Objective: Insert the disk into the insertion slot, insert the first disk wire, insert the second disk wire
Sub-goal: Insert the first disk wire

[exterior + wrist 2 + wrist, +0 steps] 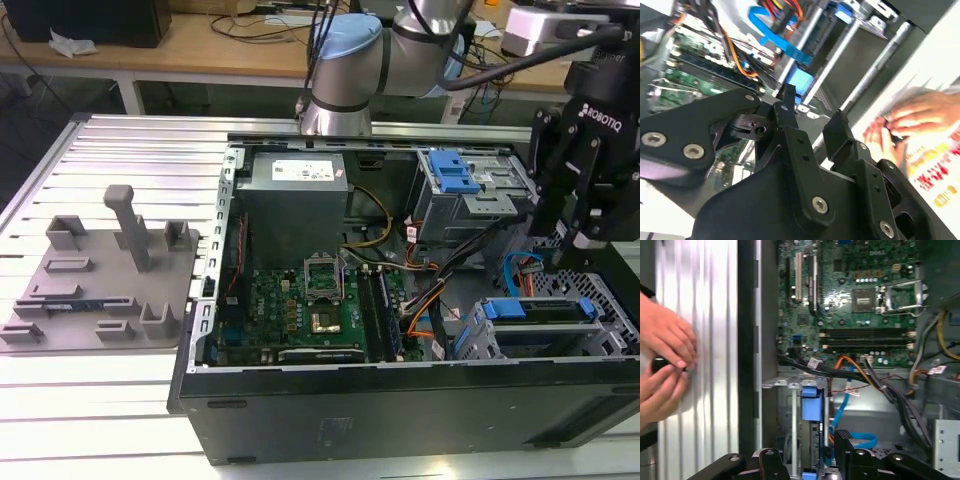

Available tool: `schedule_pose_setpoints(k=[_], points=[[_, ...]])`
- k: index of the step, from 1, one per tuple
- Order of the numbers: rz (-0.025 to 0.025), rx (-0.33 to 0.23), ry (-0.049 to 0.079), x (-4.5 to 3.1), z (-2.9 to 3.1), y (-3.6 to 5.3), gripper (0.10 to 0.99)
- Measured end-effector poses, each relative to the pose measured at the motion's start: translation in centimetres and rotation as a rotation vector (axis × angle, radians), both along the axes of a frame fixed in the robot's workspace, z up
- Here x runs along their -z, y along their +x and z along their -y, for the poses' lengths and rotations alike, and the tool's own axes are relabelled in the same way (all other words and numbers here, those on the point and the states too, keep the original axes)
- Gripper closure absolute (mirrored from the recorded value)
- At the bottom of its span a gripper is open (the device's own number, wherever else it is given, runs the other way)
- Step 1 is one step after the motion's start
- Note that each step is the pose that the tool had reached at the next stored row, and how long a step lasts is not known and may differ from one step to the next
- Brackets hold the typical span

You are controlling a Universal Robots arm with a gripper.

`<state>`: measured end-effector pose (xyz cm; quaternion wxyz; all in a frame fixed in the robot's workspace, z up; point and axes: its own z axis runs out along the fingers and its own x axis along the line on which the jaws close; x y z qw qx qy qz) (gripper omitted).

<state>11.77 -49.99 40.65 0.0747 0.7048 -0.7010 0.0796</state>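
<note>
The gripper [575, 245] hovers just above the insertion slot [610, 300], where the disk [505, 308] sits in its blue carrier; the fingers [795, 145] stand apart, holding nothing.

Exterior cam sits off my arm, high, angled down, far enough back to take in the whole open PC case [400, 410] on the slatted table [120, 150], w/ my gripper [580, 245] at the exterior view's right. First wrist cam looks past my fingers [847, 450] down onto the motherboard [860, 305]. Second wrist cam is v. close, slanting along my fingers [795, 145]. All three share the motherboard [300, 300] [685, 80]; both wrist views catch a person's hands [665, 355] [910, 120] beside the case.
</note>
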Motion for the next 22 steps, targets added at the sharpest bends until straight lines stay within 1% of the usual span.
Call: schedule_pose_setpoints(k=[1,3,4,5,6,7,8,9,10,11,12,13,14,15,16,19,22], points=[[0.0057,0.001,-0.011,0.01,0.0,0.0,0.584],[0.0181,0.013,-0.025,0.02,0.0,0.01,0.584],[0.0211,0.021,-0.027,0.04,0.0,0.02,0.584],[0.0237,0.043,-0.029,0.09,0.0,0.01,0.584],[0.0234,0.062,-0.029,0.22,-0.03,-0.04,0.584],[0.0235,0.064,-0.029,0.29,-0.11,-0.1,0.584],[0.0236,0.065,-0.029,0.36,-0.47,-0.18,0.584],[0.0243,0.065,-0.029,0.39,-1.09,-0.18,0.584],[0.0246,0.064,-0.029,0.4,-1.53,-0.17,0.584],[0.0248,0.065,-0.029,0.43,-2.36,-0.17,0.584],[0.0249,0.065,-0.029,0.45,-2.93,-0.15,0.584],[0.0248,0.065,-0.029,0.51,-3.64,-0.05,0.584],[0.0249,0.065,-0.029,0.57,-4.26,0.46,0.584],[0.0247,0.065,-0.029,0.65,-4.54,1.27,0.584],[0.024,0.065,-0.029,0.72,-4.66,1.78,0.584],[0.0207,0.065,-0.029,1.04,-4.83,3.24,0.584],[0.0199,0.065,-0.03,1.53,-4.92,4.61,0.584]])
